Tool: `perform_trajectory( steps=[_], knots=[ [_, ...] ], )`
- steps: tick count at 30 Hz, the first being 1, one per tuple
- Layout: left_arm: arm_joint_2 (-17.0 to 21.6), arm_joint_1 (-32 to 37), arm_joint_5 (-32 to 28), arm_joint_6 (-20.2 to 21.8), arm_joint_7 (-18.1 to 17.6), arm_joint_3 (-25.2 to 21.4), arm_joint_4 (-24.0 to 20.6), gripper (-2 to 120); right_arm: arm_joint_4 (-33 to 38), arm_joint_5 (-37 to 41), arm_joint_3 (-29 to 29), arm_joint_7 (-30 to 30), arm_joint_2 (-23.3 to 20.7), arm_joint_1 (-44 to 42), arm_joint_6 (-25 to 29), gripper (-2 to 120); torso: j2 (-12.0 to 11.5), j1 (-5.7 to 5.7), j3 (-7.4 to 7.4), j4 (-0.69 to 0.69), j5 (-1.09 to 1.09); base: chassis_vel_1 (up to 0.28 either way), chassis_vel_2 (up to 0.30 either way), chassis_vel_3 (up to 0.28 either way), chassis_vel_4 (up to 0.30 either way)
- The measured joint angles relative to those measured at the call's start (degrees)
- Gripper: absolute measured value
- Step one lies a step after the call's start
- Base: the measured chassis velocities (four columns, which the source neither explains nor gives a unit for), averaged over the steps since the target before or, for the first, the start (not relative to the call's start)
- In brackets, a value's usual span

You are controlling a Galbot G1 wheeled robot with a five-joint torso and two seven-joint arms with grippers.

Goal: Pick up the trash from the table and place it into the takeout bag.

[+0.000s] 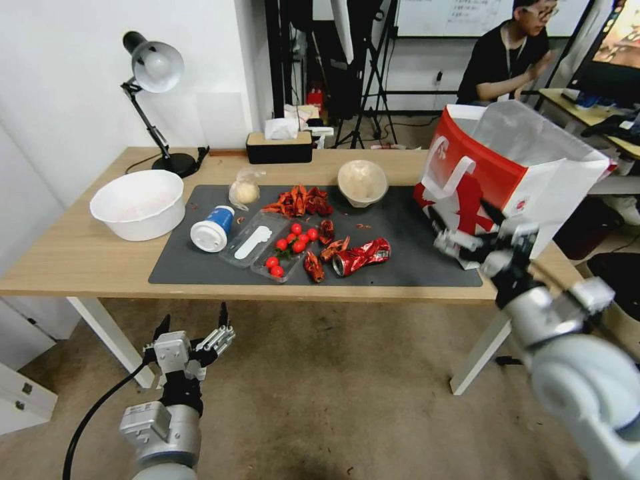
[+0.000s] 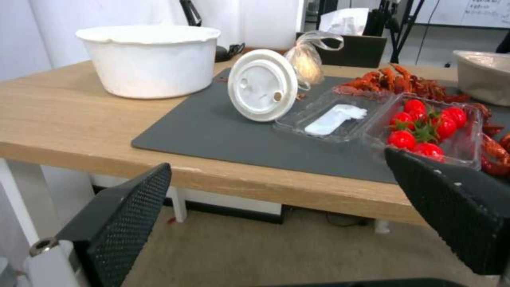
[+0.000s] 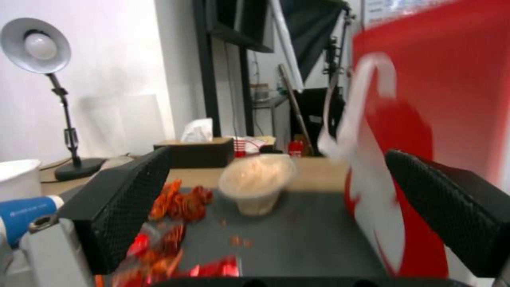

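Broadly, a wooden table (image 1: 80, 253) carries a dark grey mat (image 1: 413, 260) with the litter spread across it. Takeout bag (image 1: 527, 167), red and white with a white flat handle and silvery lining, stands open at the mat's right end, far larger than anything else there. Big white bowl (image 1: 137, 203) sits on bare wood just off the mat's left edge. Black tissue box (image 1: 279, 148) is at the table's far edge, desk lamp (image 1: 155, 70) to its left.

On the mat: beige round bowl (image 1: 362, 181) near the far edge, left of the bag. Blue-white lidded cup (image 1: 212, 229) lies on its side at the left end, lid toward the robot. Clear bag with a pale bun (image 1: 245, 189) lies just behind the cup. Clear tray (image 1: 263, 247) holds cherry tomatoes (image 1: 293, 243). Crushed red can (image 1: 361, 256) lies near the front edge, right of the tray. Red crayfish shells (image 1: 300, 200) are scattered mid-mat.

Right gripper (image 1: 477, 230) hovers at the bag's front face, fingers spread, empty. Left gripper (image 1: 193, 327) hovers in front of the table's front edge, fingers released, empty.
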Motion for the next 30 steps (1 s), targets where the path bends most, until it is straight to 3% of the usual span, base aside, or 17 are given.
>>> perform_trajectory(
  steps=[3, 11, 30],
  knots=[
    [0.2, 0.0, -0.1, -0.2, 0.3, 0.0, 0.2, 100, -2.4, -3.4, -1.4, -0.4, 3.4, -5.5, 6.9, 100, 0.0, 0.00, 0.00, 0.00, 0.00, 0.000, 0.000, 0.000, 0.000],
    [0.1, -0.1, -0.1, -0.6, 0.5, 0.4, 0.8, 100, -6.6, -7.0, -3.8, -0.2, 7.1, -10.6, 13.1, 100, 0.0, 0.00, 0.01, 0.01, 0.01, 0.000, 0.000, 0.000, 0.000],
    [0.2, 0.4, -0.3, -1.1, 0.9, 0.4, 0.7, 100, -9.5, -7.9, -5.1, -1.0, 8.9, -12.2, 14.1, 100, 0.0, 0.00, 0.01, 0.01, 0.01, 0.000, 0.000, 0.000, 0.000]
  ],
)
